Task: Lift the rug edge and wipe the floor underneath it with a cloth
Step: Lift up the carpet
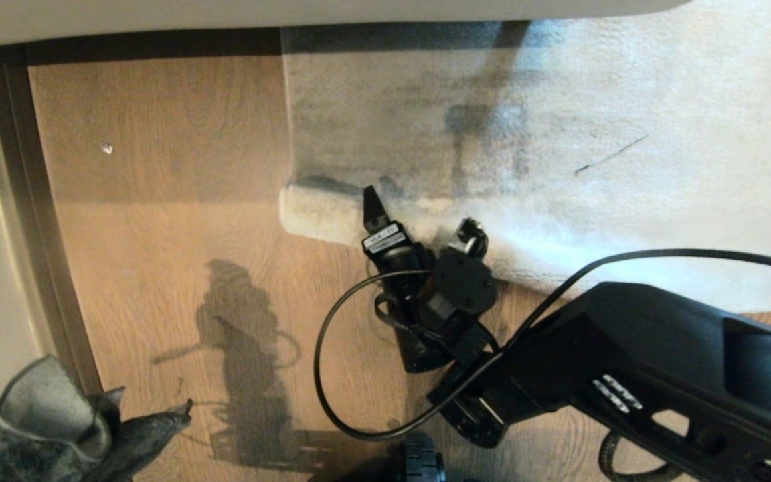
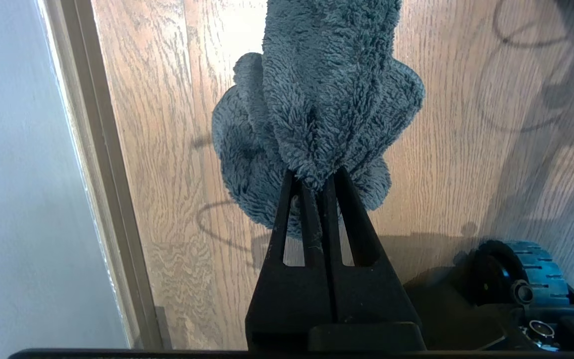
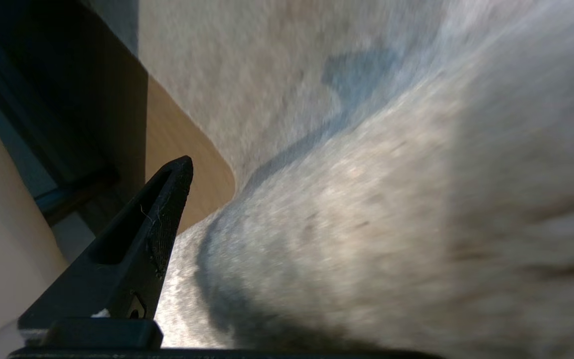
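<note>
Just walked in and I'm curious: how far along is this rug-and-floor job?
Early. Done: the left gripper is shut on the cloth, parked aside. In hand: the right gripper, fingers open, is at the rug edge, which is not gripped yet. Left: lifting it and wiping the floor beneath.

Open floor [image 1: 158, 221]: broad bare stretch of wood planks left of the rug, unobstructed but for one small pale speck [image 1: 106, 148]. Bounded on the far left by a skirting strip [image 1: 31, 221] and wall, and at the far side by a pale low edge with a dark gap beneath. Rug edge [image 1: 318, 213]: corner raised off the planks, right gripper [image 1: 419, 221] and its arm and looping cable [image 1: 332, 361] crowding the near approach. Cloth [image 2: 317, 99] and left gripper [image 2: 317, 187] occupy the near-left corner; base wheel [image 2: 526, 269] just beside.
</note>
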Controlling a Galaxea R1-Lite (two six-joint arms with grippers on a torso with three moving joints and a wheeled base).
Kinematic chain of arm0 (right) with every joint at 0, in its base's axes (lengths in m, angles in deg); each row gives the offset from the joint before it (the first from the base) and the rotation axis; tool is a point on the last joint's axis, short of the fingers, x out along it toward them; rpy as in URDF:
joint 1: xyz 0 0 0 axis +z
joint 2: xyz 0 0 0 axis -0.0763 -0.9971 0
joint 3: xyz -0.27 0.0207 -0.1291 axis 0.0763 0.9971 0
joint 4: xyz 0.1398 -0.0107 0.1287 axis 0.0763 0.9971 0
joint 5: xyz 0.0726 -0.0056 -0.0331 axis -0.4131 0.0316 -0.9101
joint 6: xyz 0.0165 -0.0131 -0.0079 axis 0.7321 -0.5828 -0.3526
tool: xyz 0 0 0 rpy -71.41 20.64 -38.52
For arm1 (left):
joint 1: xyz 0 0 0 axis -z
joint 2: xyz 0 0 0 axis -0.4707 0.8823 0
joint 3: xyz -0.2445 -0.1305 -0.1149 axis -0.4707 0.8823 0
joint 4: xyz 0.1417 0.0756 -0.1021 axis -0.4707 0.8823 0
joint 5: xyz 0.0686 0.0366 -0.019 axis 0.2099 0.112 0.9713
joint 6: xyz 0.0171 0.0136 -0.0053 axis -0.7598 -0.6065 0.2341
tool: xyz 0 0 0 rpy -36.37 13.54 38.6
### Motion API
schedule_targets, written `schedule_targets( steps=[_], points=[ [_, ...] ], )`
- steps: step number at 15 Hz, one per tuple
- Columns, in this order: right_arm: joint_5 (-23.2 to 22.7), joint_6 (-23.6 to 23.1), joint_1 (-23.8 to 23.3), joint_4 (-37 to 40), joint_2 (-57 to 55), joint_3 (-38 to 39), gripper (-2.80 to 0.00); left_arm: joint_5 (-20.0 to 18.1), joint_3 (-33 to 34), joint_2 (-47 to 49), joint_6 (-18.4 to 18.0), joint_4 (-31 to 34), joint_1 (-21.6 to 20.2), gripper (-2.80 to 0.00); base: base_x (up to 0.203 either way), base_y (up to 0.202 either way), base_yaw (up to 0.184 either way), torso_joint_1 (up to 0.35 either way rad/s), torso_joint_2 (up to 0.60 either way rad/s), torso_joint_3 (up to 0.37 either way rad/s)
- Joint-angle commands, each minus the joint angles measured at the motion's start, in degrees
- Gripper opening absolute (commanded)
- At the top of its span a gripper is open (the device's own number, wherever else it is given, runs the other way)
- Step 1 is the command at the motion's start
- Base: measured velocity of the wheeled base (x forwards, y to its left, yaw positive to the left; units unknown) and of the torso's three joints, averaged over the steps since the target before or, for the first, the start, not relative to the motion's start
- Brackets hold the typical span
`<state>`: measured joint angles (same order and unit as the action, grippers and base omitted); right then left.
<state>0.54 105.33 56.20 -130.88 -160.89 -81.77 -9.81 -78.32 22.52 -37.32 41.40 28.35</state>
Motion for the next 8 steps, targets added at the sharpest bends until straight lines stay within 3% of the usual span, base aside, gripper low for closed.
schedule_targets(
  steps=[1, 8],
  points=[
    [0.2, 0.3, 0.9, -2.5, -1.9, -0.8, 0.0, 0.0, 0.0, 0.0, 0.0, -0.1, 0.0, -2.8, 0.0, 0.0, 0.0, 0.0, 0.0, 0.0],
    [0.5, 0.7, 2.3, -2.5, -7.7, -2.1, 0.0, 0.0, 0.0, 0.0, 0.0, 0.0, 0.0, -2.8, 0.0, 0.0, 0.0, 0.0, 0.0, 0.0]
  ],
)
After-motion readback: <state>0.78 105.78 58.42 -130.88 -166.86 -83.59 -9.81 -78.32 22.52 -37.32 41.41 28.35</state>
